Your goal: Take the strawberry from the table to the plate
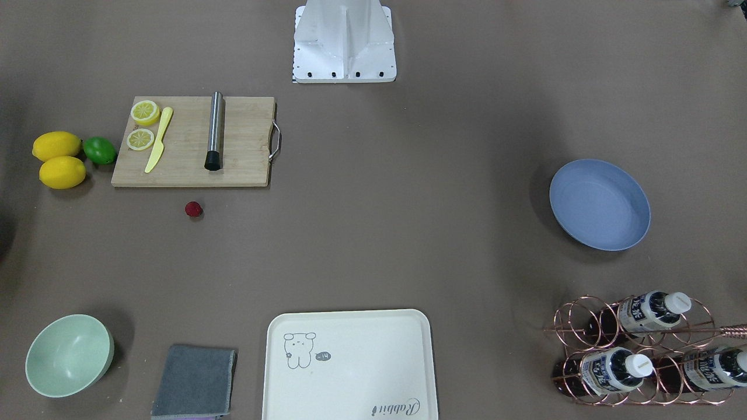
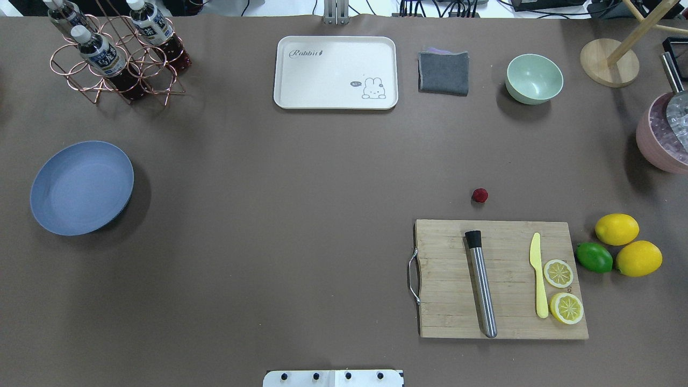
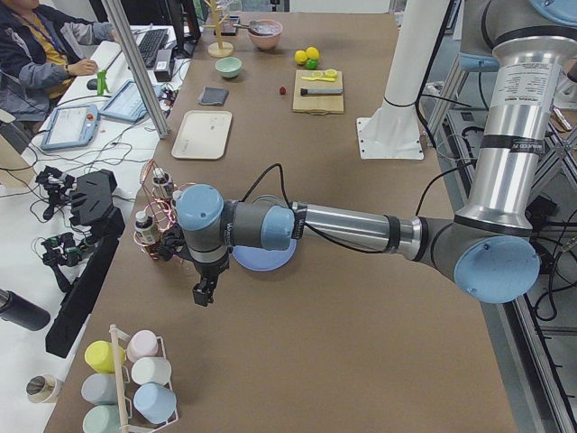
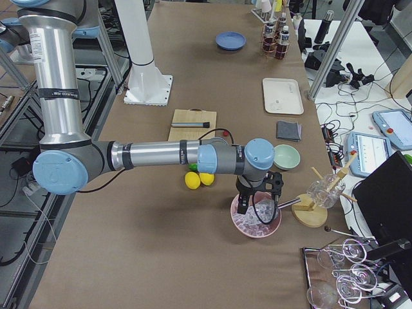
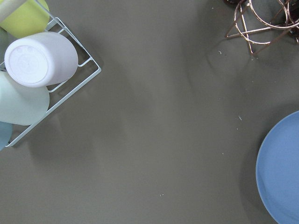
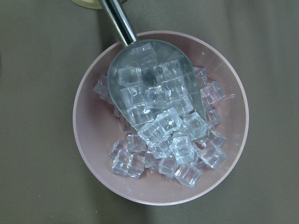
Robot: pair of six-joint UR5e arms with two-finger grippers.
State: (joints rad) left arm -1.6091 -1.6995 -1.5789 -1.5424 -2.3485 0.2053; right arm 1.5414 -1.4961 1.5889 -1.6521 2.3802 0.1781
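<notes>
1. Right gripper (image 4: 259,205): it hangs right over the pink ice bowl (image 6: 81,121), with the scoop (image 6: 154,60) directly beneath the fingers. It is wide open. Only a side view shows it, and its wrist cam catches no fingers.
2. Left gripper (image 3: 204,293): it is also wide open. It hangs over bare table (image 2: 269,215), with the cup rack (image 5: 77,43) to one side of the fingers and the plate (image 5: 280,172) just beside them on the other.
3. Strawberry (image 2: 480,195): it is on the table, well apart from the right fingers and toward the table's middle. It lies just beside the cutting board (image 2: 446,258) on the edge away from the robot, not touching it.
4. Our read is that the reach has not begun, and the right arm is the closer one. We'd rise above the bowl rim and scoop handle first, then travel.
5. At the berry we'd come straight down with the jaws wide. We'd line the fingers up along the board edge so neither pad lands on the wood.
6. It's small and round, so it will likely roll. We'd get low to the table and close gently.
7. The plate is farthest, across the whole table from the right fingers. We'd release low, inside the rim.
</notes>
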